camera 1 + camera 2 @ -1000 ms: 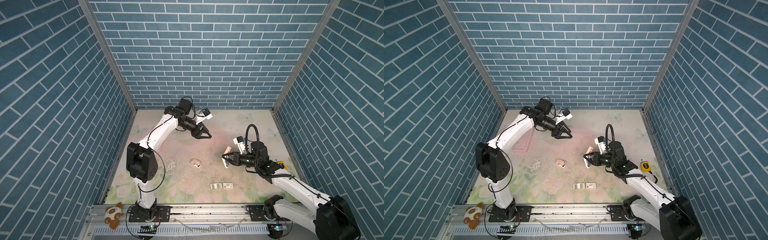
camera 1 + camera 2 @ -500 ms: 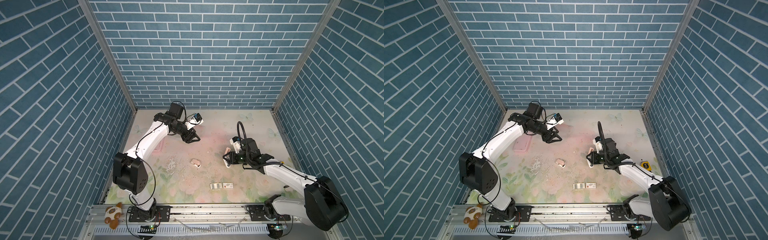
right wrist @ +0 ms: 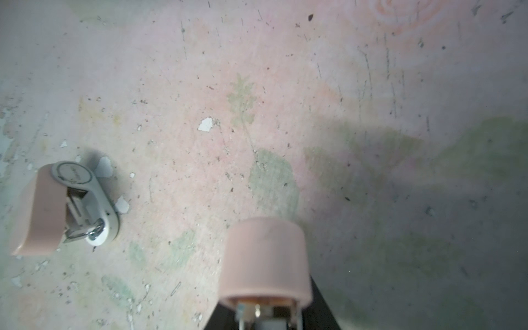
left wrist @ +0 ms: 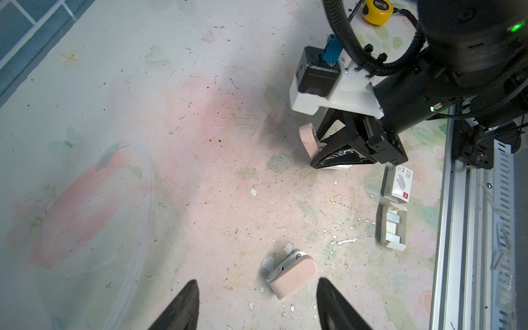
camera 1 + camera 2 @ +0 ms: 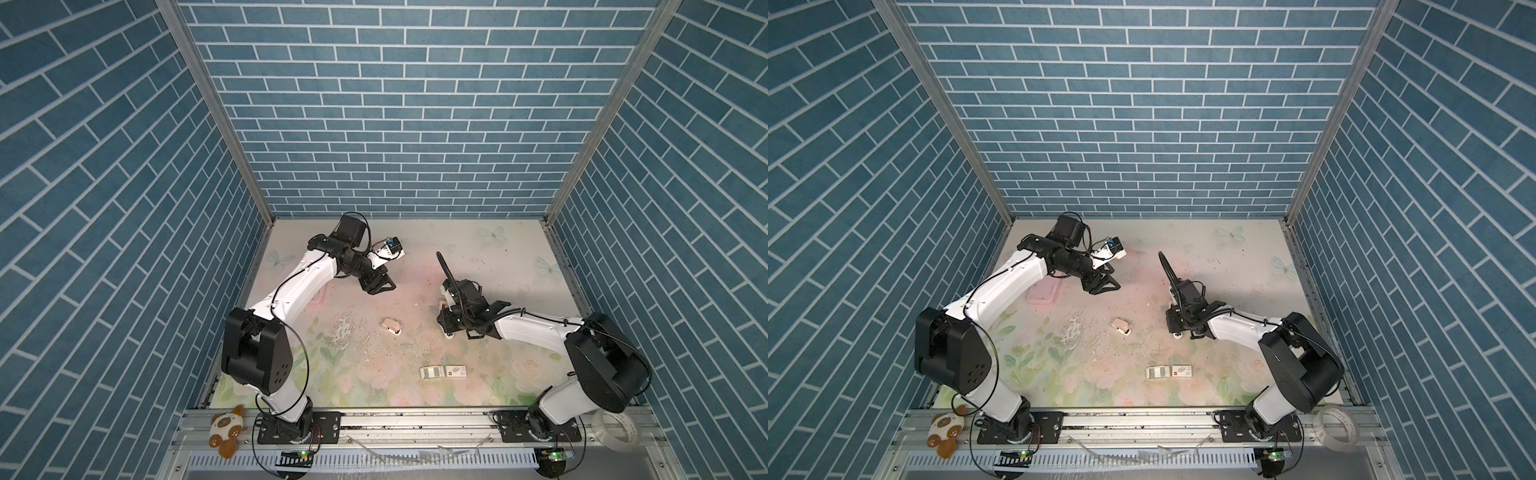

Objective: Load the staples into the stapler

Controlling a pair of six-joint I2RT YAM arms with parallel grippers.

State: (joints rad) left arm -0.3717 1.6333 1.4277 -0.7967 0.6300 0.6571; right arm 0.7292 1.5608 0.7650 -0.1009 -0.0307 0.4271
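Observation:
My right gripper is shut on a small pink stapler, low over the mat right of centre; the left wrist view shows the stapler's pink end sticking out past the black fingers. A second pink-and-white stapler lies on its side mid-table. The staples are silvery strips in a white tray, with the red-marked sleeve beside it, near the front edge. My left gripper hangs open and empty toward the back left; its fingertips frame the lying stapler from a distance.
A flat pink box sits on the left, under my left arm. A yellow tape measure lies behind my right arm. A plush toy and a tape roll rest on the front rail. The mat is flaked and scratched.
My left gripper has pulled back to the left and toward the front, opening a little. My right gripper has come down toward the mat with the stapler still in it.

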